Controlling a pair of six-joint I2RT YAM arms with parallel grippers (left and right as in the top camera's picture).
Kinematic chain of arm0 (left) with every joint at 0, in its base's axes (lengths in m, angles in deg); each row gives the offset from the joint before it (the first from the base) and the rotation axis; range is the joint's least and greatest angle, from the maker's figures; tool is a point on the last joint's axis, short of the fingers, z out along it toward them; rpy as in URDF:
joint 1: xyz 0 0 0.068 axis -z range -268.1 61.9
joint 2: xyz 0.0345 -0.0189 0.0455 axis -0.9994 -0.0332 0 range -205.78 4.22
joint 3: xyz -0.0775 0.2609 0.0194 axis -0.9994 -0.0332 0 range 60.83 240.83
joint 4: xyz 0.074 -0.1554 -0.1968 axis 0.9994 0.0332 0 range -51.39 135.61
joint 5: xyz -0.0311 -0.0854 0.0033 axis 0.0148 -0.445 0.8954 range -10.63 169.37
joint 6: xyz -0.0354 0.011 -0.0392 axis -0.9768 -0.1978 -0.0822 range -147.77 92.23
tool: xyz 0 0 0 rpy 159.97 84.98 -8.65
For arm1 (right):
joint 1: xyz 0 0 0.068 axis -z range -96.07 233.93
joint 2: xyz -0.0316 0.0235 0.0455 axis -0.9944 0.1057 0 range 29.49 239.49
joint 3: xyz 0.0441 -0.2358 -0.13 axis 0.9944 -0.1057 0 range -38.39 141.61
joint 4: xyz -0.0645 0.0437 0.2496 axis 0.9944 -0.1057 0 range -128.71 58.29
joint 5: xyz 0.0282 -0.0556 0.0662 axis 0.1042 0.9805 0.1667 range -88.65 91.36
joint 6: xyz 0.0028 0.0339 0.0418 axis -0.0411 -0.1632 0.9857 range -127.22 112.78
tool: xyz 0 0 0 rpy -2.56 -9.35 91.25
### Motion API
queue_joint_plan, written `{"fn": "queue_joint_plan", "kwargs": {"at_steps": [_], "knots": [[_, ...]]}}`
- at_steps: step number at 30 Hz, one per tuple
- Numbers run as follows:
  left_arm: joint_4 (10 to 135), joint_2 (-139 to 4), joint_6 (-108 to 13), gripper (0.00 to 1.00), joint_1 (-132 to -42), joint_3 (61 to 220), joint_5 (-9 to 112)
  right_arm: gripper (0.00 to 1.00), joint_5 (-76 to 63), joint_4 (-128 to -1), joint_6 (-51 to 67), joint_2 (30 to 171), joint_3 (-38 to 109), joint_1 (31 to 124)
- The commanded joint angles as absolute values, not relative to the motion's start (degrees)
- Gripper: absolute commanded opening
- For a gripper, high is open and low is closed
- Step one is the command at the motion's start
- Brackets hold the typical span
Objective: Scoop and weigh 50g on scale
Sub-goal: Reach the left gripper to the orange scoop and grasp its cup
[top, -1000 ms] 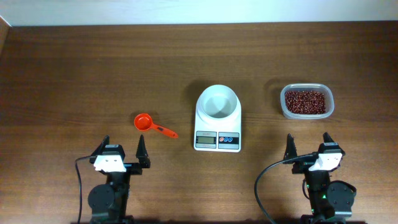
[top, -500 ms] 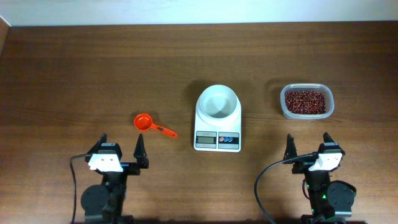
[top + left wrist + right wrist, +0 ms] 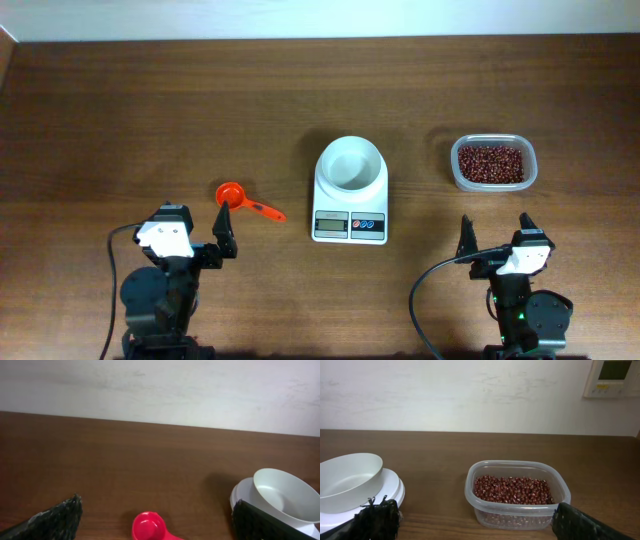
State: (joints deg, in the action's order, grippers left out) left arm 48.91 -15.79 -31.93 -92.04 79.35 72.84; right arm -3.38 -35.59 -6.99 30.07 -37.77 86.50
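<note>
Red scoop (image 3: pixel 231 195) close before my left fingers (image 3: pixel 227 235), spread wide, empty; right fingers (image 3: pixel 466 238) released too, beans (image 3: pixel 490 163) ahead.

Dark wooden table (image 3: pixel 150 110), red scoop (image 3: pixel 232 196), white scale (image 3: pixel 349 207), clear tub (image 3: pixel 454 168)

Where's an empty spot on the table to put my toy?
The back strip of the table behind spoon, scale and tub is bare; so is the left end. There's a gap between scale and tub. Crowded around the spoon, by the left gripper.
</note>
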Motion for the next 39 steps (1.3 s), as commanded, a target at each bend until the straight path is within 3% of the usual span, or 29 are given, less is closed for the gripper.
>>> {"fn": "queue_joint_plan", "kwargs": {"at_steps": [1,15,22,26,30,32,35,39], "knots": [[49.0,-16.2,-32.5,0.99,-92.4,80.5,71.4,0.99,-3.1,-36.0,-6.8,29.7,-38.1,86.0],[54.7,-18.0,-33.6,0.99,-92.4,84.4,71.0,0.99,-3.1,-36.0,-6.8,29.7,-38.1,86.0],[64.7,-28.2,-33.5,0.99,-92.4,92.3,68.2,0.99,-3.1,-36.0,-6.8,29.7,-38.1,86.0],[73.4,-36.8,-33.5,0.99,-92.4,104.6,67.4,0.99,-3.1,-36.0,-6.8,29.7,-38.1,86.0],[73.0,-40.7,-33.5,0.99,-92.4,108.9,51.1,0.99,-3.1,-36.0,-6.8,29.7,-38.1,86.0],[73.0,-42.1,-33.5,0.99,-92.4,108.9,49.1,0.99,-3.1,-36.0,-6.8,29.7,-38.1,86.0],[75.0,-46.5,-35.4,0.99,-92.4,108.9,55.5,0.99,-3.1,-36.0,-6.8,29.7,-38.1,86.0],[79.1,-55.1,-55.0,1.0,-92.4,108.9,72.3,0.99,-3.1,-36.0,-6.8,29.7,-38.1,86.0]]}}
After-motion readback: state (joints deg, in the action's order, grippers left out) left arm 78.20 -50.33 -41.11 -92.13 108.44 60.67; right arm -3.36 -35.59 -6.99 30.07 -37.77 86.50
